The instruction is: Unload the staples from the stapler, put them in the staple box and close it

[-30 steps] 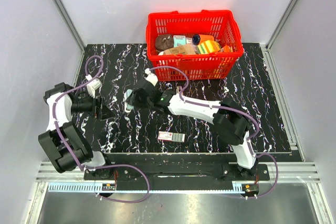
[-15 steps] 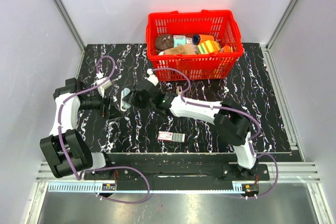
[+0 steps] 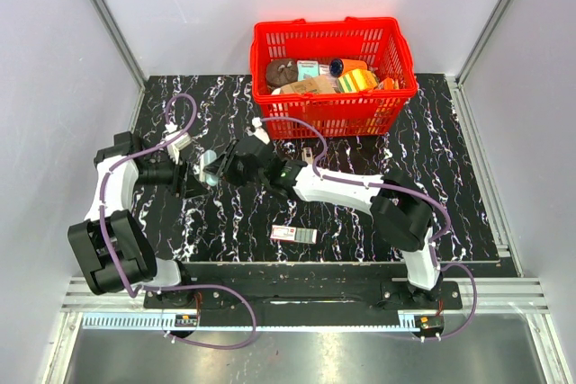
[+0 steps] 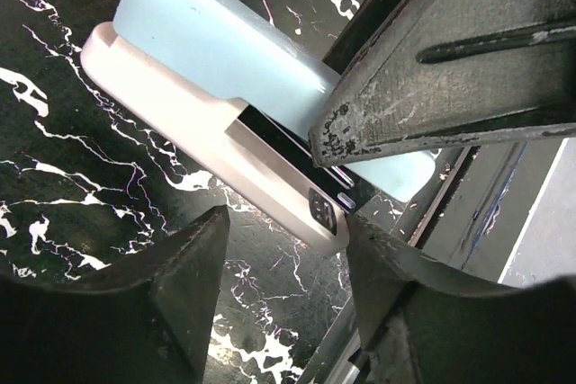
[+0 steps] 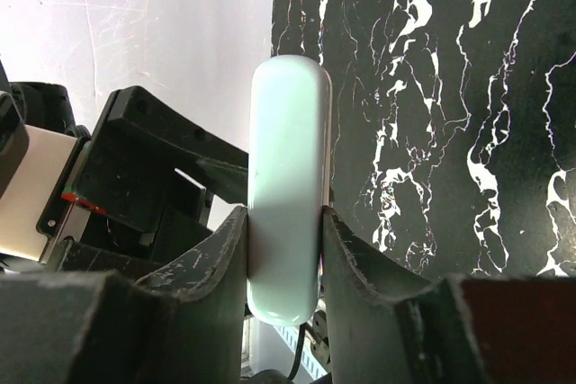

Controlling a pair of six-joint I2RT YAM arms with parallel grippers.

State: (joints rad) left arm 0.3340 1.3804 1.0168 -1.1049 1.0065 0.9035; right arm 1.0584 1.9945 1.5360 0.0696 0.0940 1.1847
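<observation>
The stapler (image 3: 209,169) has a pale blue top and a grey base. My right gripper (image 3: 225,166) is shut on it and holds it above the table at centre left; the right wrist view shows both fingers pressed on the blue body (image 5: 288,177). My left gripper (image 3: 192,179) is open, right at the stapler's end. In the left wrist view the stapler's end (image 4: 324,213) with a black part in its slot sits between my open fingertips, and a right finger (image 4: 432,69) clamps the top. The staples are hidden.
A flat red-and-white box (image 3: 294,235) lies on the black marbled table near the front edge. A red basket (image 3: 333,26) with several items stands at the back centre. White walls close in both sides.
My left gripper has swung right and now sits at the stapler's end. My right gripper has carried the stapler a little to the left toward it.
</observation>
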